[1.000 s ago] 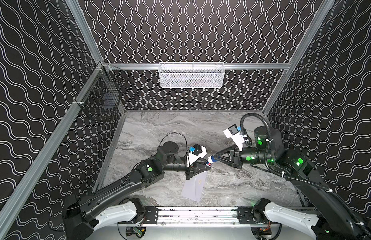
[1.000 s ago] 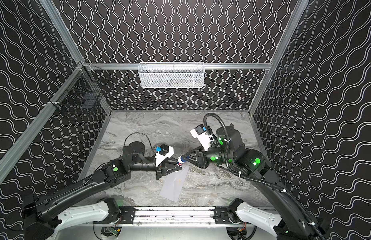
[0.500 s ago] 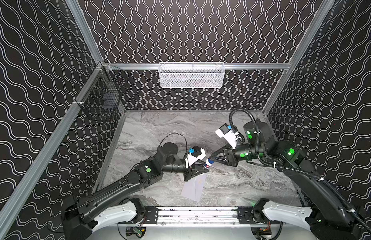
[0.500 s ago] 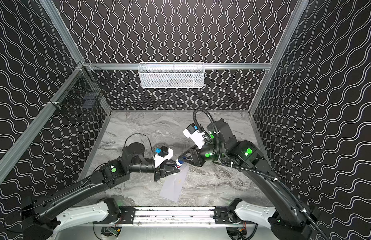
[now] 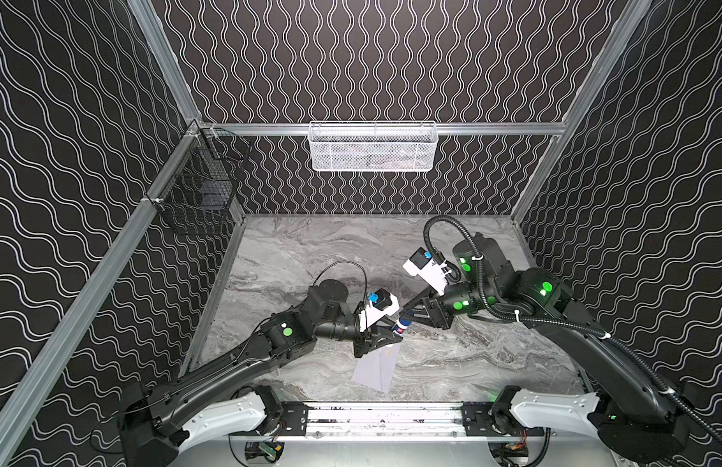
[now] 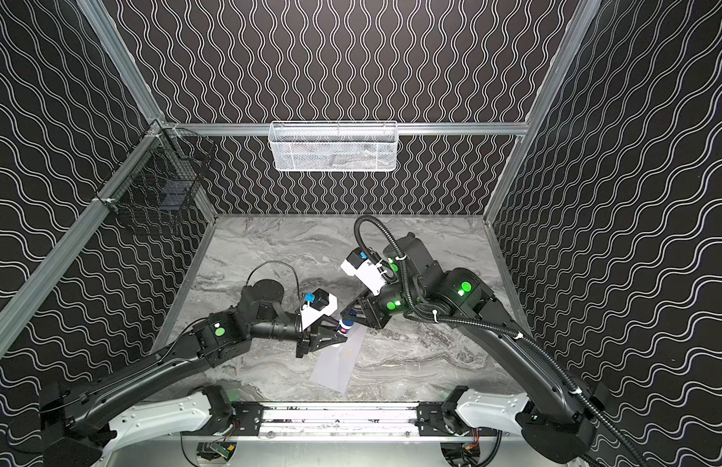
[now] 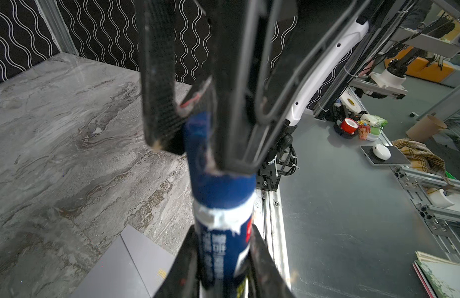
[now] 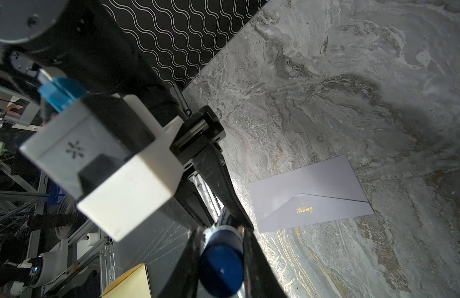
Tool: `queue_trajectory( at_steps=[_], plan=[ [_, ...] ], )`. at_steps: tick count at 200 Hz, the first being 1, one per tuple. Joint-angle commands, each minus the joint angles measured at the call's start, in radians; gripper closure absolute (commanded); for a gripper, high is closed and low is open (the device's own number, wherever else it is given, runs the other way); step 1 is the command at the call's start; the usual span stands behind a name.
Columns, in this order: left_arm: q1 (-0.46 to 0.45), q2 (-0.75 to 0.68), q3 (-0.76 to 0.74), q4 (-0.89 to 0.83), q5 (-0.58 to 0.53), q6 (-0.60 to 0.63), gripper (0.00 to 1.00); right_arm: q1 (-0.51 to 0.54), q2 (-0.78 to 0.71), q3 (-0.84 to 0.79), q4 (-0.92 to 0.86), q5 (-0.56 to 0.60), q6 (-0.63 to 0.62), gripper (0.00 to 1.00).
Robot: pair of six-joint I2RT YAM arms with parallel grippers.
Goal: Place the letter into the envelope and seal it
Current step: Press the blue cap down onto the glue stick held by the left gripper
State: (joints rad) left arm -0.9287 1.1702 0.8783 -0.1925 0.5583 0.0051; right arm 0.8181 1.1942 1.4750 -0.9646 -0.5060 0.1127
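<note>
Currently the left tool [image 5: 393, 330] is narrowed onto the barrel of a blue cylindrical plastic glue stick [image 5: 401, 324] with a white collar band. Its fingers [image 7: 260, 258] flank the printed label on both sides. The right tool [image 5: 408, 319] meets it from 2 o'clock in both top views and is narrowed onto the dark blue round cap [image 8: 221, 260] at the other end of the stick. The two tools share one object, tip to tip, held above the bench.

Step in hand, my reading: parting the cap from the barrel so the flap can be glued. In the left wrist view the cap looks seated against the collar, with no gap visible.

A pale grey-lavender rectangular paper envelope [image 5: 375, 366] lies flat on the grey marbled bench [image 5: 472, 356]. It sits at 6 o'clock from the tools, near the front rail, and neither tool touches it. Its triangular flap carries small gold print. I cannot tell whether the flap is stuck down.

The white blue-bordered paper letter is not visible in any view. It is presumably already inside the envelope, which is a judgement only.

To do it well:
- Hold the left tool fixed and draw the right tool straight along the stick's axis toward 2 o'clock.
- Avoid off-axis twist, or the barrel may slip through the left fingers.
- Work above the bench so the envelope is not nudged.
- Risk: a stiff cap may drag the barrel along with it.
</note>
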Motion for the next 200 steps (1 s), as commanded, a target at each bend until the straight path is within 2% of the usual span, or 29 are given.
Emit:
queue_trajectory(
  at_steps=[1,38,68,130,187,200],
  plan=[
    [-0.001,-0.013,0.016,0.207,0.013,0.012,1.0,0.012,-0.018,-0.034,-0.033,0.021,-0.001,0.92],
    [-0.001,-0.011,0.027,0.219,0.006,-0.003,1.0,0.05,-0.064,-0.145,0.05,0.064,0.061,0.89],
    [-0.001,-0.022,0.022,0.237,-0.01,-0.009,1.0,0.052,-0.099,-0.248,0.126,0.024,0.107,0.86],
    [0.001,-0.024,0.015,0.27,-0.035,-0.017,1.0,0.056,-0.078,-0.308,0.114,-0.052,0.127,0.79],
    [0.001,-0.018,0.011,0.313,-0.039,-0.026,1.0,0.054,-0.201,-0.514,0.417,-0.124,0.369,0.73],
    [0.002,-0.009,0.009,0.328,-0.032,-0.028,1.0,0.055,-0.205,-0.518,0.427,-0.118,0.382,0.72]
  ],
)
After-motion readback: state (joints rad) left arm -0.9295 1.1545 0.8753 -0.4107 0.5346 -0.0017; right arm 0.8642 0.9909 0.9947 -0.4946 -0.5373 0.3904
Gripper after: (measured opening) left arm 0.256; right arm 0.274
